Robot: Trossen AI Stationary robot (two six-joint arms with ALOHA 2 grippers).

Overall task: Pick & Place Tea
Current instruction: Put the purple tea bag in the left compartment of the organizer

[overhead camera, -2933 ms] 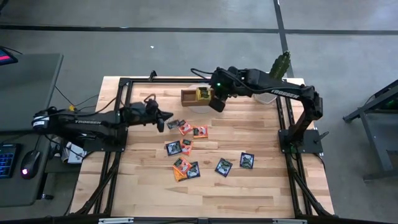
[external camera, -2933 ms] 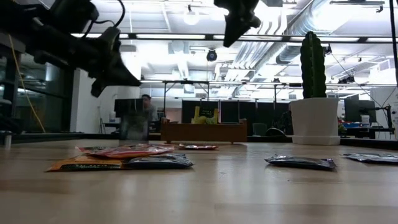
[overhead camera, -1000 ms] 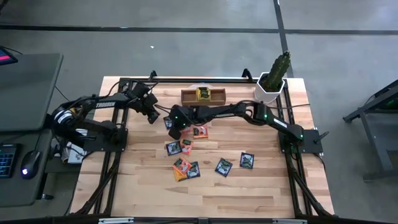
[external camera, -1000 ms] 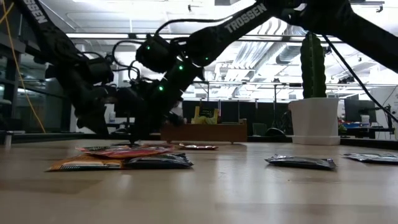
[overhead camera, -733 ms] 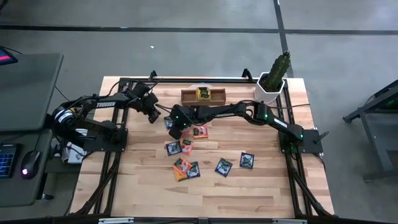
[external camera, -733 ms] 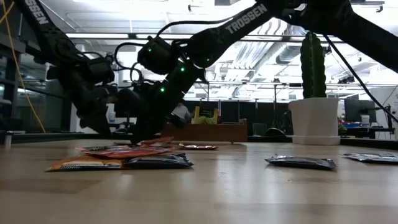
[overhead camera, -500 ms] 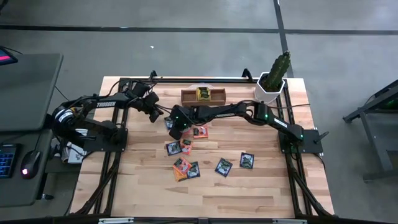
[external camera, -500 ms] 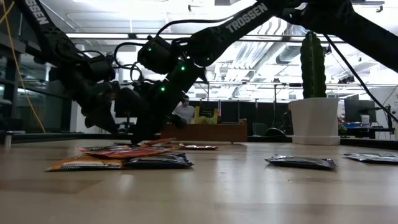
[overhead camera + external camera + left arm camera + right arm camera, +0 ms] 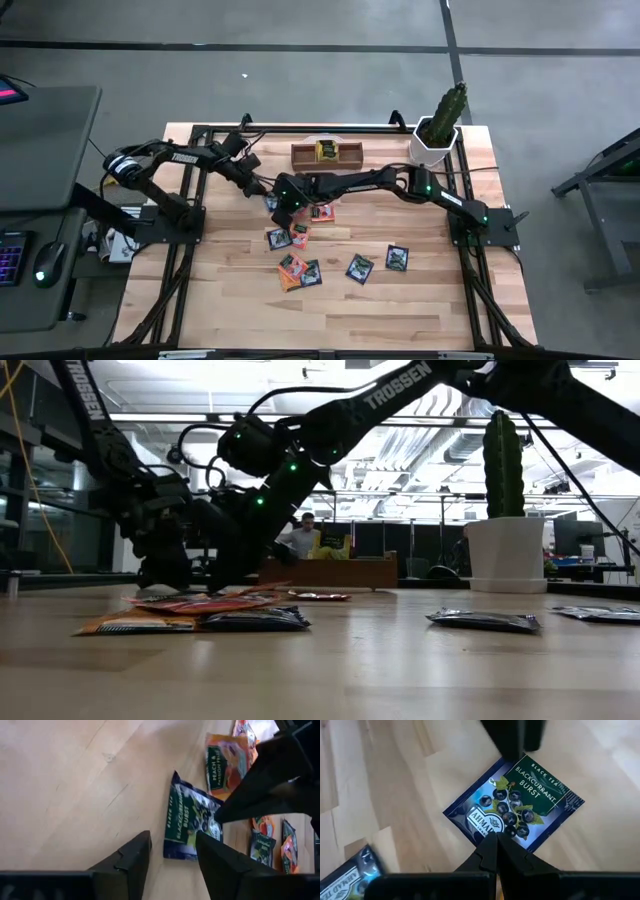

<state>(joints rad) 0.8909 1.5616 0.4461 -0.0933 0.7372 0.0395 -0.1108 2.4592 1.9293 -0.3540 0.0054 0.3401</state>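
Right wrist view: shut right gripper point(image 9: 496, 842) tips pressing dark blue square foil blackcurrant sachet point(image 9: 515, 807) flat on pale wooden table point(image 9: 385, 780), likely pinning it. Left gripper point(image 9: 170, 852), fingers parted and empty, just beside its edge for pickup.

Bright, even light falls on the pale wooden table point(image 9: 400, 300) from above, and the shadows under the dark arms are soft and faint. From table height, long white ceiling lamps point(image 9: 300, 418) glow in the room behind, so the arms look like black shapes against them. The near tabletop there is blurry. In the right wrist view, the shiny dark blue foil tea sachet point(image 9: 515, 802) is sharp, while the two dark fingers point(image 9: 487, 857) close to the camera are blurred.
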